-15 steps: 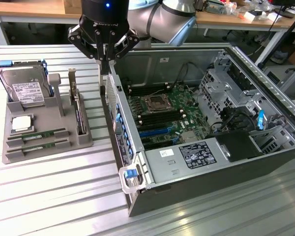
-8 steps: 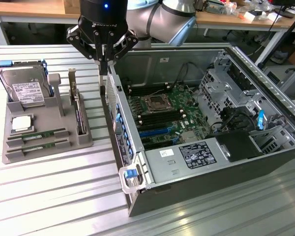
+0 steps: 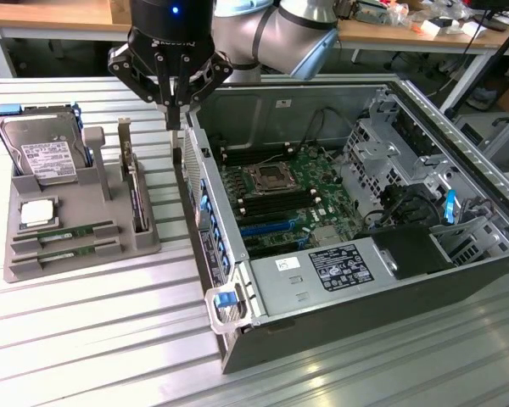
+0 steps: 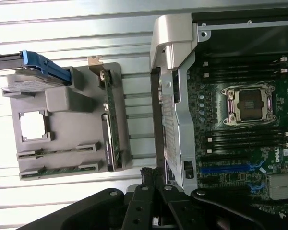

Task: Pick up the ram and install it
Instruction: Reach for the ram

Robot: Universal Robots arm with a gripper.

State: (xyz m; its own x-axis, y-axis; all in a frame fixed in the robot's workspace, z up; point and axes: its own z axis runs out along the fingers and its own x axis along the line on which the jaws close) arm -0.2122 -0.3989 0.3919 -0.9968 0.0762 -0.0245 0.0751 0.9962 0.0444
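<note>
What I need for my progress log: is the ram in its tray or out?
In. Both ram sticks stand on edge in the grey tray's slots.

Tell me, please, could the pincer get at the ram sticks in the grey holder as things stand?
Probably yes: the ram sticks stand uncovered in the holder, with nothing above them. The pincer, shut, hangs beside the case and would need opening.

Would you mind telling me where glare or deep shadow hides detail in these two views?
Exterior view: bright glare streaks the ribbed table in front of the computer case. Wrist view: the table slats are blown out to white, the processor chip on the grey tray is washed out too, and part of the case's interior sits in deep shadow.
</note>
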